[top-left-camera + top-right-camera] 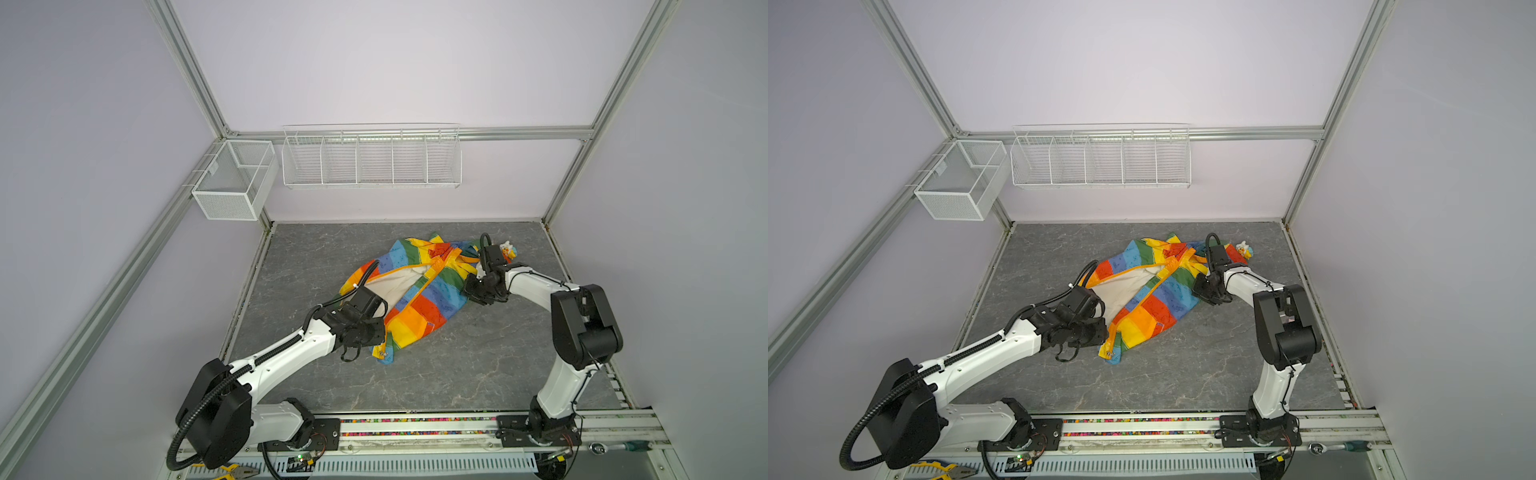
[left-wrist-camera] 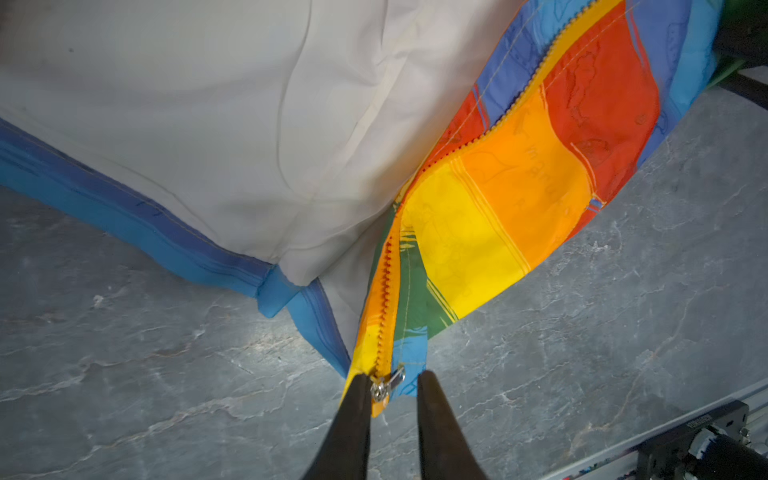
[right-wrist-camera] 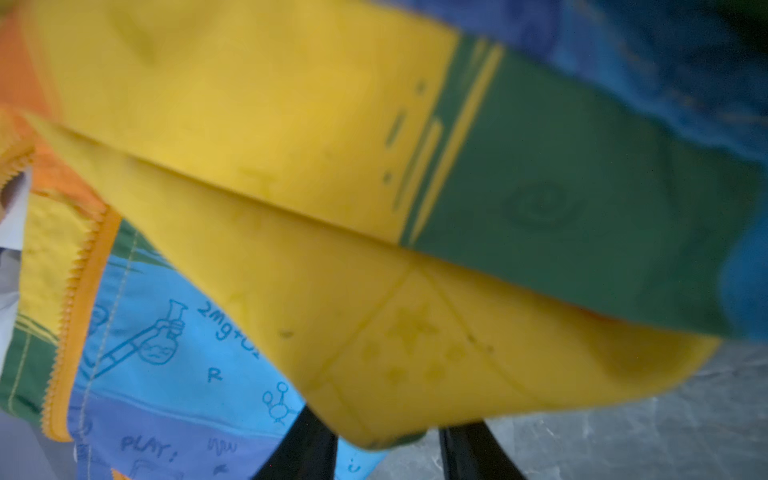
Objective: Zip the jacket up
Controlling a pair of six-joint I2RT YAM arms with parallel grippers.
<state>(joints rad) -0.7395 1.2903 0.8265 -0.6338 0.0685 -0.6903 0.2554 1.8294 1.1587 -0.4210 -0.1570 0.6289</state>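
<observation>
Jacket (image 3: 257,124) fabric drapes over the right pincer (image 3: 386,432), hiding its fingertips.

In both top views the light is even and diffuse and falls from above. The walls read pale and flat, and the arms cast only faint, soft shadows on the table (image 1: 415,374) near the jacket (image 1: 419,307). The wide lens makes the frame posts (image 1: 193,70) lean outward toward the corners, well away from the jacket. The left wrist view is sharp on the jacket (image 2: 498,199), with a bright patch of glare on the table (image 2: 266,345) just beside its hem. The left gripper (image 2: 393,375) shows dark and soft-edged there. The right wrist view is dim and blurred across the jacket (image 3: 291,124), darkest over its blue stripe.
</observation>
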